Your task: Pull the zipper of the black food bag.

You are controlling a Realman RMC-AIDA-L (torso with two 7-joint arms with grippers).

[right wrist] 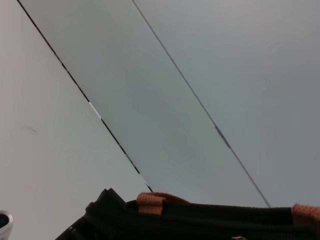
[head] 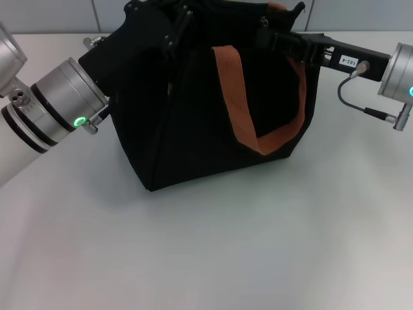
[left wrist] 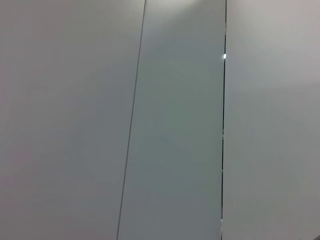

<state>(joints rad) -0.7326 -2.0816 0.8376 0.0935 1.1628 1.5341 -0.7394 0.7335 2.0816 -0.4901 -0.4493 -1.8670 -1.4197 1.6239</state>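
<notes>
Bare white tabletop point(head: 213, 252) lay nearest the head camera, wide and free in front. Behind it stood the boxy black fabric food bag point(head: 193, 129) with rust-orange strap handles point(head: 232, 84), its top edge point(right wrist: 200, 217) crumpled; the zipper pull could not be made out. Left gripper point(head: 139, 29) reached into the bag's upper left corner, right gripper point(head: 274, 35) into its upper right; the left claw was closed on the bag, the right one partly open. Grey wall panels point(left wrist: 175, 125) rose behind.
</notes>
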